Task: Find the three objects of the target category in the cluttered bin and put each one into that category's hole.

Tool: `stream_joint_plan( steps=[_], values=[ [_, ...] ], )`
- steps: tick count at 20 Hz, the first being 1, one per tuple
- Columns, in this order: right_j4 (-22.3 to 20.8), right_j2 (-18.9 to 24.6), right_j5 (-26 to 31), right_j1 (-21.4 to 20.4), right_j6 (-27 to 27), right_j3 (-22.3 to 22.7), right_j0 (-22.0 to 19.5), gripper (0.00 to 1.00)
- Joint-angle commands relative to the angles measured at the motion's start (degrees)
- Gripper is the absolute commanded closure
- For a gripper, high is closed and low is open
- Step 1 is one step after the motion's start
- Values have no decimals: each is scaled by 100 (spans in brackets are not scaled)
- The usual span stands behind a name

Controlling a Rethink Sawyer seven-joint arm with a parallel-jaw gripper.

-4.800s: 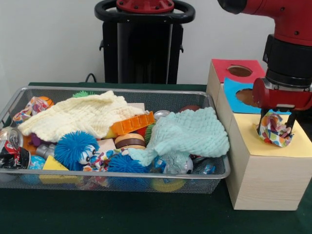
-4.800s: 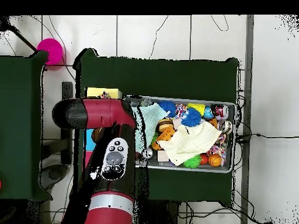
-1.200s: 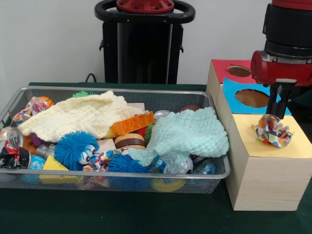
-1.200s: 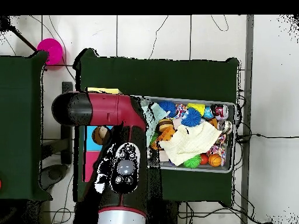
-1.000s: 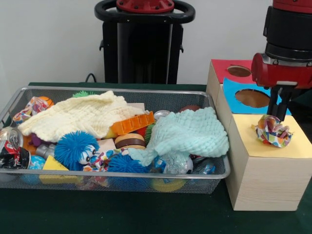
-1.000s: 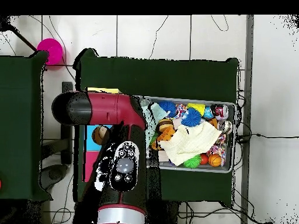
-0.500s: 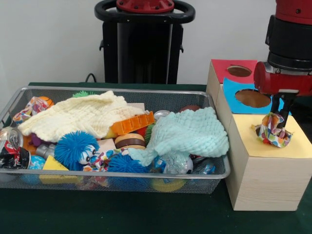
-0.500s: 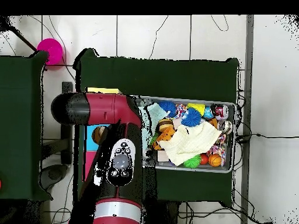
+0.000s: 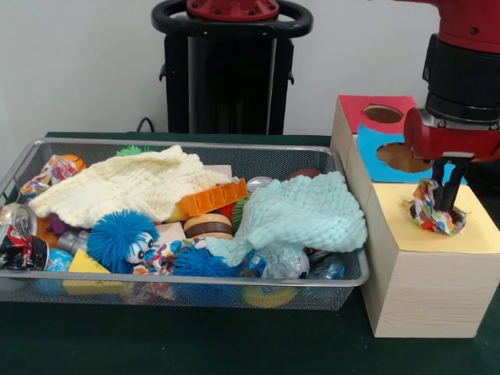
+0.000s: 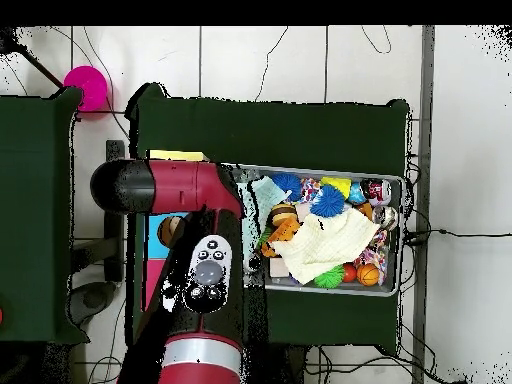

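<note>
A crumpled paper ball (image 9: pixel 430 212) with coloured patches sits on the yellow panel (image 9: pixel 402 228) of the wooden sorting box, partly sunk where the panel's hole lies. My gripper (image 9: pixel 446 205) is shut, and its dark fingertips press down into the top right of the ball. Behind it are the blue panel's hole (image 9: pixel 397 156) and the red panel's hole (image 9: pixel 383 114). In the overhead view my arm (image 10: pixel 205 275) covers the gripper and most of the box; only parts of the yellow, blue and red panels show.
The wire bin (image 9: pixel 195 144) to the left holds a cream cloth (image 9: pixel 125 186), a mint knitted cloth (image 9: pixel 305 212), blue fuzzy balls (image 9: pixel 119 237), an orange block (image 9: pixel 211 198), a crushed can (image 9: pixel 14 230) and other small toys. Overhead, the bin (image 10: pixel 395 235) lies right of my arm.
The open gripper rose from around the paper ball and shut. In the last second it came back down, and its shut tips now push into the ball, which sits lower.
</note>
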Motion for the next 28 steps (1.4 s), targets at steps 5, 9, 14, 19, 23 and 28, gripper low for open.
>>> stream_joint_plan(
  steps=[5,9,14,19,23,28],
  values=[
    [-60,410,-204,417,673,-188,-309,100],
    [-93,466,-295,467,597,-177,-362,100],
    [-127,514,-409,504,563,-135,-419,100],
    [-181,588,-547,540,509,-50,-497,100],
    [-230,408,-460,606,722,-99,-380,100],
    [-116,37,12,655,1240,-142,-151,100]
  ],
)
